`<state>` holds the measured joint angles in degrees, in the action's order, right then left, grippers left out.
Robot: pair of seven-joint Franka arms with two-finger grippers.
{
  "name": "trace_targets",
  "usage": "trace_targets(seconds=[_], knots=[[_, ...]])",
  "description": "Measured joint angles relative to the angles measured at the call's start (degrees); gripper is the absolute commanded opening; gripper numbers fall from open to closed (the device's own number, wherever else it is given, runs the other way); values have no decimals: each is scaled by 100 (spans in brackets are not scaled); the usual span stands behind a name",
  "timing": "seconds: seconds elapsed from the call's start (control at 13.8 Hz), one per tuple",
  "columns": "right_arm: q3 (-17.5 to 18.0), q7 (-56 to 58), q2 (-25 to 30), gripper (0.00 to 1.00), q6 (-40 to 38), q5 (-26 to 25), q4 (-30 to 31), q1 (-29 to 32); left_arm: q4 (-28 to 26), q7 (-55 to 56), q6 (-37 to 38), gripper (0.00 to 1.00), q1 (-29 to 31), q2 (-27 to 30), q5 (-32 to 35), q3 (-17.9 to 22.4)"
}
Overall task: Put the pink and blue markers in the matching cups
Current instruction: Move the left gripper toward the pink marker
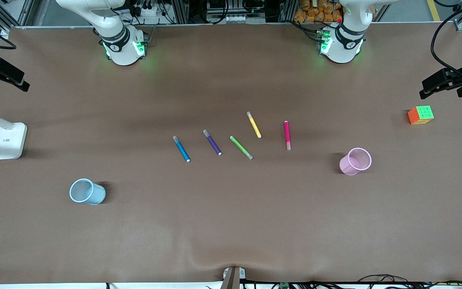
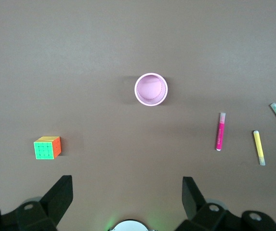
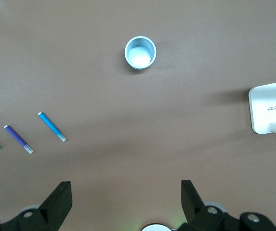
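You have five pens lying in a loose row across the middle of the front view: the blue marker (image 1: 181, 149) at centre-left of frame, then the purple pen (image 1: 212, 142), the green pen (image 1: 241, 147), the yellow pen (image 1: 254, 125) and the pink marker (image 1: 287, 135) just right of centre. All lie flat on the brown table (image 1: 231, 224), each apart from its neighbours. The blue cup (image 1: 88, 192) stands upright in the lower left of that frame, well apart from the blue marker; the pink cup (image 1: 355, 161) stands upright at centre-right, near the pink marker but not touching it. A cube (image 1: 420, 114) sits at the right edge and a white lamp base (image 1: 9, 140) at the left edge. Your left gripper (image 2: 127, 195) shows at the bottom of its wrist view, high over the table with the pink cup and pink marker below, jaws wide apart and holding nothing. Your right gripper (image 3: 126, 197) shows at the bottom of its own view, over the table above the blue cup and blue marker, jaws likewise spread and bare. Both arms wait.
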<state>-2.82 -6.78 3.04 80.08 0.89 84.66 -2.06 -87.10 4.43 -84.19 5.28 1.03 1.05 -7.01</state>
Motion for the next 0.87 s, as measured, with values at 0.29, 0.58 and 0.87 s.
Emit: trace_targets(seconds=[0.29, 0.58, 0.87], knots=[[1, 0, 0, 100, 2, 0, 0, -29, 0, 0, 8, 100, 0, -4, 0, 0], [0, -1, 0, 100, 8, 0, 0, -38, -14, -5, 17, 100, -3, -124, -93, -10], [-29, -36, 0, 100, 11, 86, -5, -37, -4, -6, -311, 100, -175, -988, -212, -75]])
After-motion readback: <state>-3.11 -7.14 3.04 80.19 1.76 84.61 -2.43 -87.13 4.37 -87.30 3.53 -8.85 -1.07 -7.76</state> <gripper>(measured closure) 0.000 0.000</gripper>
